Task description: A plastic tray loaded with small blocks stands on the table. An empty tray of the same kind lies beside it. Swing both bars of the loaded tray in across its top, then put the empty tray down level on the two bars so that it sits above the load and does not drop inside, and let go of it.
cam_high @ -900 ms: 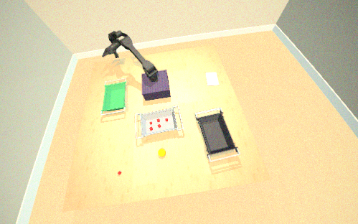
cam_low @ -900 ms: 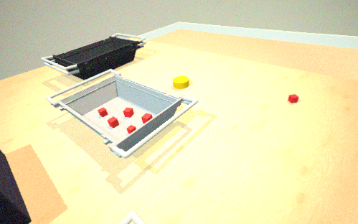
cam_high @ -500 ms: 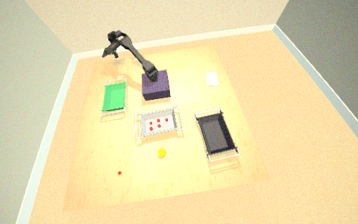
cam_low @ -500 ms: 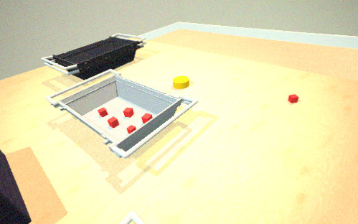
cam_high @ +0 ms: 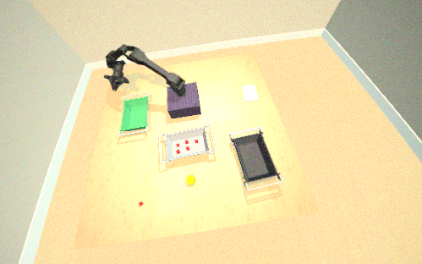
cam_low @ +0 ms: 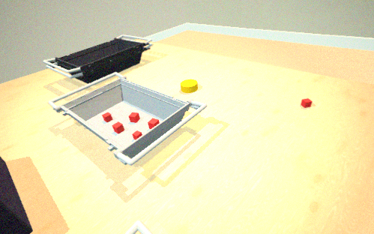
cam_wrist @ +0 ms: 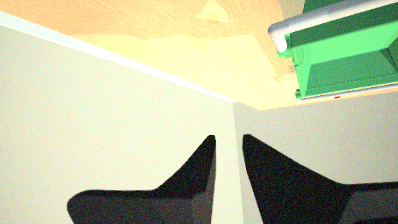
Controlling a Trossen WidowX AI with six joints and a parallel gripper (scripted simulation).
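Tray, grey (cam_high: 206,141), task item: stood near the middle of the light mat (cam_high: 213,199), just in front of the purple arm base (cam_high: 188,103). Held five small red blocks (cam_high: 187,145) on its floor, all apart from one another. Kept both white wire bars swung outward, one over the left end (cam_high: 161,149) and one over the right end (cam_high: 211,137), with the top opening uncovered.

Tray, green (cam_high: 125,118), empty: lay to the left of the grey tray, apart from it, with wire bars at both ends. Appeared in the wrist view at the upper right (cam_wrist: 350,55), with one bar (cam_wrist: 320,17) crossing its end.

Tray, black (cam_high: 235,149), empty: lay to the right of the grey tray, apart from it, bars out over its ends.

Gripper (cam_high: 115,82): hung beyond the far end of the green tray, near the back corner of the floor, well apart from the grey tray. Stood almost closed in the wrist view (cam_wrist: 229,150), with only a narrow slit between the dark fingers and nothing gripped.

Other items: yellow disc (cam_high: 191,179) in front of the grey tray; loose red block (cam_high: 140,204) nearer the front left; white card (cam_high: 250,92) at the back right.
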